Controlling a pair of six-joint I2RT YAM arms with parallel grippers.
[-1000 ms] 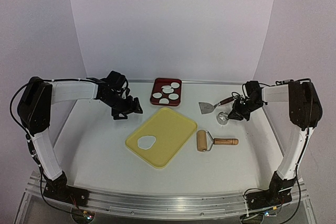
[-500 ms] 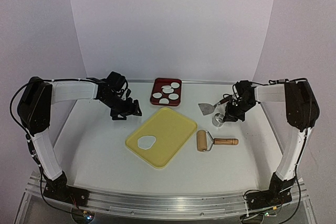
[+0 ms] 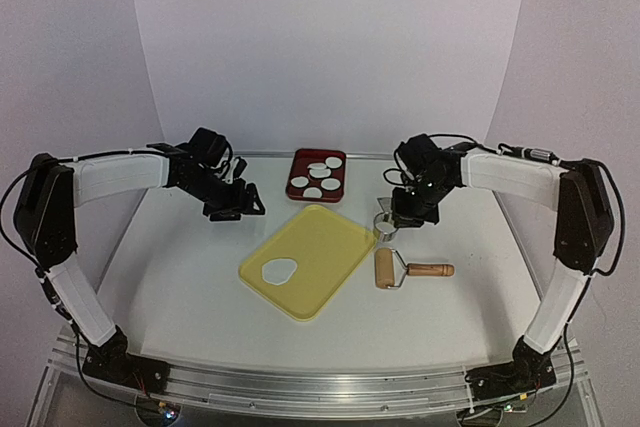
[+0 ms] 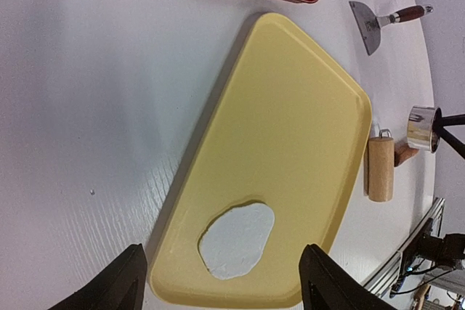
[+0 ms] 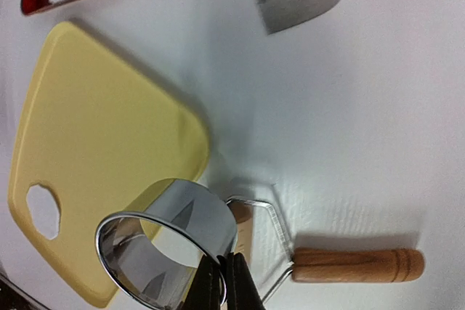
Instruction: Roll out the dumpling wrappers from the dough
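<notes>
A white table holds a yellow board. Dough lies flat on its near-left end. Wrappers sit in a red tray just behind it. The right gripper pinches a metal ring by its right edge. The left gripper, left of it, is spread wide.

Bright, even, diffuse light from above. Soft shadows beside board on tabletop. Dough edge crisp. Ring near lens slightly blurred, mirror-like reflections. Top view soft, low in detail.
</notes>
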